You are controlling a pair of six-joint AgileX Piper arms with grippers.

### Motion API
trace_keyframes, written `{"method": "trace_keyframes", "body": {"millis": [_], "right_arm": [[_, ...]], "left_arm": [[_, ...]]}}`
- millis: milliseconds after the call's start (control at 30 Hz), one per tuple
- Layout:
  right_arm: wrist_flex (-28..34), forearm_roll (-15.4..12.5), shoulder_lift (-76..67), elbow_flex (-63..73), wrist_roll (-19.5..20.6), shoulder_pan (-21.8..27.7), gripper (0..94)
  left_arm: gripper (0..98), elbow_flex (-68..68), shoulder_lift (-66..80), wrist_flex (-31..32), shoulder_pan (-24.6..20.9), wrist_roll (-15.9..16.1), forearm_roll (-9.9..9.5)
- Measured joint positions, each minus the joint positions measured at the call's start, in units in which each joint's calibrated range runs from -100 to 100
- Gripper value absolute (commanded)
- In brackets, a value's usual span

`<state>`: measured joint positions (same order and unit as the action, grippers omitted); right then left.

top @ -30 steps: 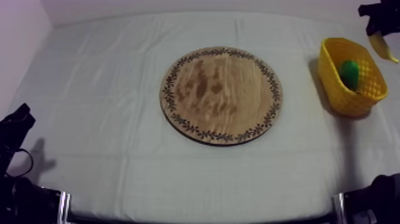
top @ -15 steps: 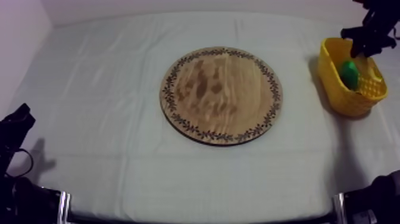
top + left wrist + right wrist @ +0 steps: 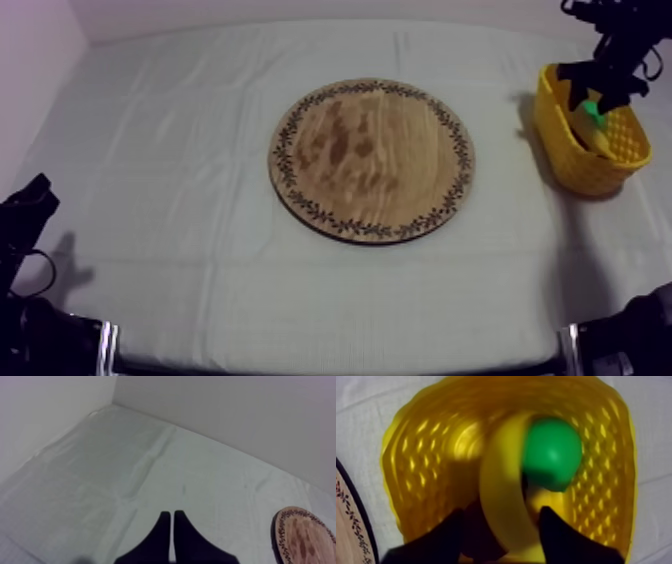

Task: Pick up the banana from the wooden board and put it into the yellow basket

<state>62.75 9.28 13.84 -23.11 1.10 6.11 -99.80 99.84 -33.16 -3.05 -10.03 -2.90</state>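
The banana lies inside the yellow basket at the table's right, leaning against a green pear. My right gripper hangs just over the basket. In the right wrist view its fingers stand apart, one on each side of the banana, with a dark gap beside it, so the gripper is open. The pear rests against the banana within the basket. My left gripper sits low at the left, and its fingers lie together as a narrow wedge, shut on nothing.
The round wooden board with the patterned rim lies bare at the table's middle. Its edge shows beside the basket and off to the side of my left gripper. Grey-white cloth covers the table.
My right gripper carried the banana from the far right corner down over the basket. The banana now lies in the basket with the fingers apart. The left arm stayed still.
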Motion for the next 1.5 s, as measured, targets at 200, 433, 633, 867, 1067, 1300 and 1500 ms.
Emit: {"method": "trace_keyframes", "body": {"millis": [200,433,633,867,1067,1300,1500], "right_arm": [[1.56,-0.84,-2.06,0.21,-0.23,-0.2,77.0],[4.18,-2.06,-8.54,-1.48,-1.74,0.76,77.1],[2.41,-3.29,-17.57,-7.02,-4.47,2.27,67.7],[-5.4,-6.63,-31.61,-17.85,-8.45,4.62,60.8],[-14.34,-10.06,-45.43,-30.99,-12.76,6.11,49.9],[-20.36,-15.35,-61.54,-46.59,-19.45,7.56,37.0],[-24.31,-22.58,-74.81,-59.13,-27.67,9.2,18.0]], "left_arm": [[0.1,0.0,0.0,0.0,0.0,0.0,-0.02],[0.1,0.0,0.0,0.0,0.0,0.0,-0.02],[0.1,0.0,0.0,0.0,0.0,0.0,-0.06],[0.1,0.0,0.0,0.0,0.0,0.0,-0.02],[0.1,0.0,0.0,0.0,0.0,0.0,-0.12],[0.1,0.0,0.0,0.0,0.0,0.0,-0.09],[0.1,0.0,0.0,0.0,0.0,0.0,0.0]]}}
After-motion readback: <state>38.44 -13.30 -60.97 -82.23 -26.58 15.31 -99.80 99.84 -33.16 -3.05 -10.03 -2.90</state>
